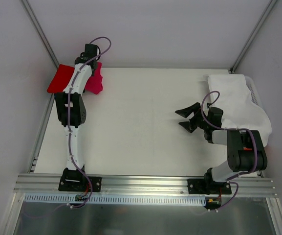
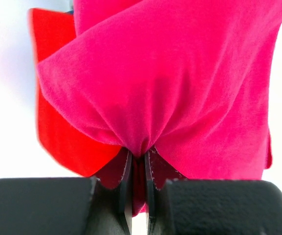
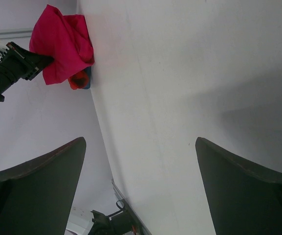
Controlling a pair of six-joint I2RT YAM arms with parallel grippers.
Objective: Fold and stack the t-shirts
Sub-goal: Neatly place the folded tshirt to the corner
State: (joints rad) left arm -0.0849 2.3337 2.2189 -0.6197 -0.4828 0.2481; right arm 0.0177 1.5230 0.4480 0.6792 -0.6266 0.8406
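The crimson-pink t-shirt point(image 1: 96, 83) is bunched at the table's far left corner, and it fills the left wrist view point(image 2: 170, 83). My left gripper point(image 1: 94, 68) is shut on a pinched fold of it point(image 2: 138, 164). The brighter red t-shirt point(image 1: 59, 79) lies flat beside and under it, hanging past the table's left edge; it also shows in the left wrist view point(image 2: 57, 132). A sliver of the blue t-shirt point(image 3: 86, 78) peeks out beneath the pink one point(image 3: 62, 41) in the right wrist view. My right gripper point(image 1: 184, 119) is open and empty over the bare table point(image 3: 141, 147), far from the shirts.
A white cloth-lined basket point(image 1: 234, 98) stands at the table's right side, beside the right arm. The white tabletop point(image 1: 141, 122) lies between the arms. Grey walls close in left, right and back. A metal rail point(image 1: 145, 183) runs along the near edge.
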